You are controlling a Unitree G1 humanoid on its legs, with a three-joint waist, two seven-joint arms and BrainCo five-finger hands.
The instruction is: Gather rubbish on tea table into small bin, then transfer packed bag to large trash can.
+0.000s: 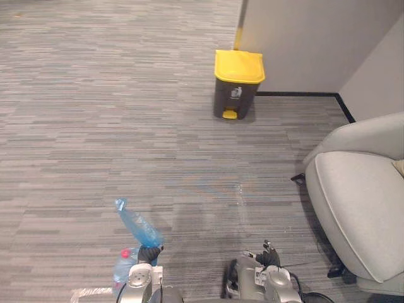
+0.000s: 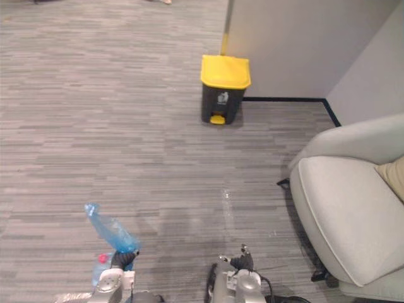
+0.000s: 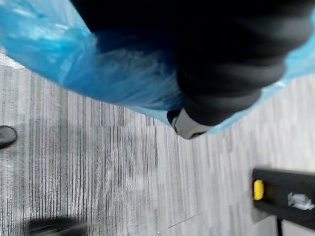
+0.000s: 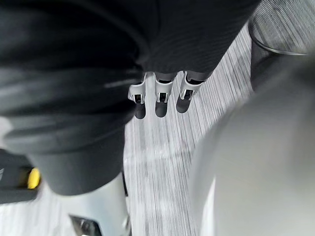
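At the lower left of the left eye view, the left hand (image 1: 149, 254) was closed around the gathered neck of a translucent blue plastic rubbish bag (image 1: 137, 226). The bag's loose top stuck up and to the left above the fingers, while its body hung below them near the frame's bottom edge. A clear bottle with a red cap (image 1: 124, 264) showed against the bag's lower part. In the left wrist view the blue film lay bunched around the hand's dark cover.

The dark grey pedal bin with a yellow lid (image 1: 237, 85) stood at the upper middle of the frame, lid down, close to a pale wall corner and well apart from the bag. Grey striped carpet (image 1: 95, 126) filled the space between them.

The right hand (image 4: 159, 98) sat at the lower middle, holding nothing, its fingers hanging relaxed and fairly straight. A pale grey upholstered armchair (image 1: 360, 208) took up the right edge.
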